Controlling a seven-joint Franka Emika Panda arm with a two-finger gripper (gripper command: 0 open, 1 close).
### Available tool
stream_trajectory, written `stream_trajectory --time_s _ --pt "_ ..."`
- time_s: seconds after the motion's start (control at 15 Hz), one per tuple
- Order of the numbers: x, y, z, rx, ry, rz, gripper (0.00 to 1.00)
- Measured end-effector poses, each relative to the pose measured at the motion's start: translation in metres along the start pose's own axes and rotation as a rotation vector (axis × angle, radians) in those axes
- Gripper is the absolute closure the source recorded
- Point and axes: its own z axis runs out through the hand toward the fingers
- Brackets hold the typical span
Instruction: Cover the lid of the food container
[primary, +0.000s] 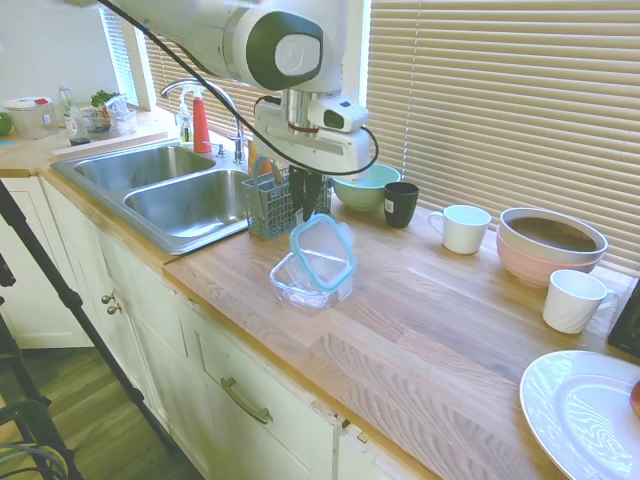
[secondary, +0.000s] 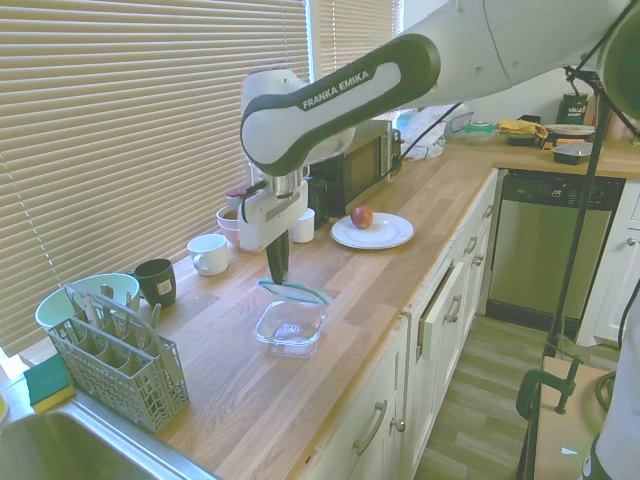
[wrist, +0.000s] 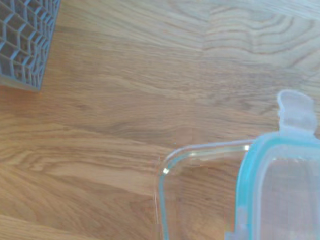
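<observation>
A small clear rounded-square food container (primary: 305, 285) sits on the wooden countertop (primary: 420, 330), near its front edge. A flat clear lid with a teal rim (primary: 323, 251) is held tilted over the container, its far edge raised, covering only part of the opening. Just behind the lid, the white robot arm's gripper (secondary: 277, 268) points down at that raised edge; its fingers pinch the lid. Farther back stand a grey slotted utensil basket (primary: 268, 206) and a mint-green bowl (primary: 366, 186).
</observation>
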Motion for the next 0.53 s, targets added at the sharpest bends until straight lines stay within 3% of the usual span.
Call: stream_trajectory --time_s 0.53 --pt "-0.028 -0.035 0.030 -0.091 0.042 -0.073 1.00"
